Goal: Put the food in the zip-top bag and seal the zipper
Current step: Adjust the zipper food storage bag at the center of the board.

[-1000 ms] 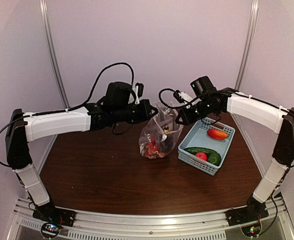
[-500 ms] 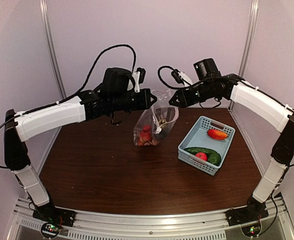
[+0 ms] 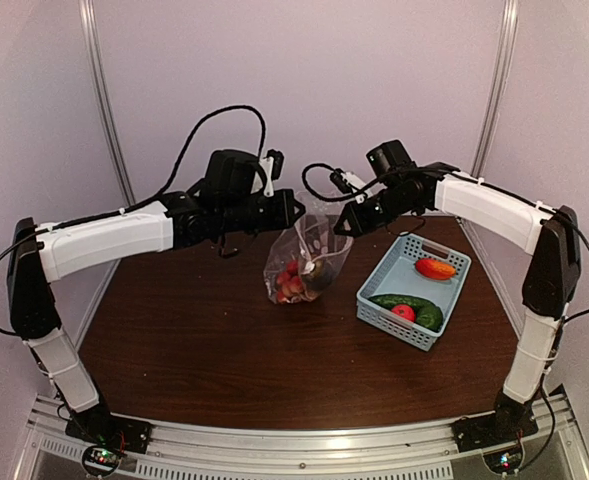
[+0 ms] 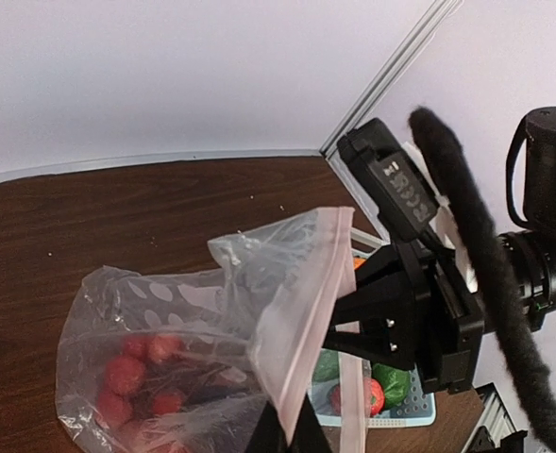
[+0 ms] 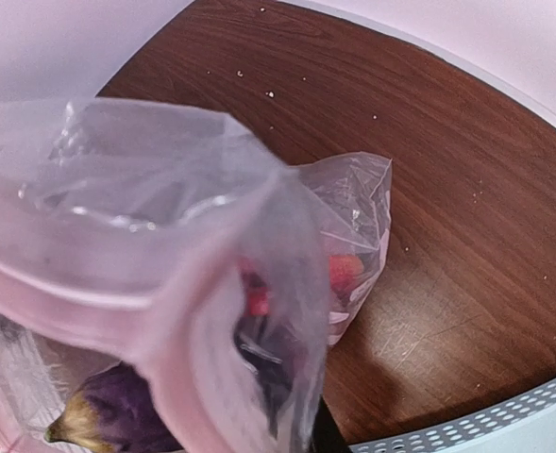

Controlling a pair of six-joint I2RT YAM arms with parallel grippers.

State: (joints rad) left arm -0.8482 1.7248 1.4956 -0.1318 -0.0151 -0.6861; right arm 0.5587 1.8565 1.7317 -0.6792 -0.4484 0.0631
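Observation:
The clear zip-top bag [image 3: 309, 255] hangs between my two grippers over the table's far middle. Inside it lie the red fruit cluster [image 4: 131, 373] and the purple eggplant [image 5: 117, 408]. My left gripper [image 3: 296, 208] [image 4: 292, 436] is shut on the pinkish zipper strip [image 4: 311, 311] at the bag's left corner. My right gripper [image 3: 342, 222] [image 4: 334, 326] is closed on the opposite rim; film drapes over its jaws in the right wrist view. The blue basket [image 3: 374, 310] holds the orange-red piece [image 3: 434, 268], cucumber [image 3: 402, 300], tomato [image 3: 403, 312] and green lump [image 3: 430, 318].
The basket stands right of the bag, close under my right arm. Black cables loop above both wrists. Walls with metal rails close off the back and both sides of the brown table [image 3: 224, 350].
The bag has risen and shifted a little left with my left gripper. My right gripper stayed at the rim, rose with the bag, then came partly back down.

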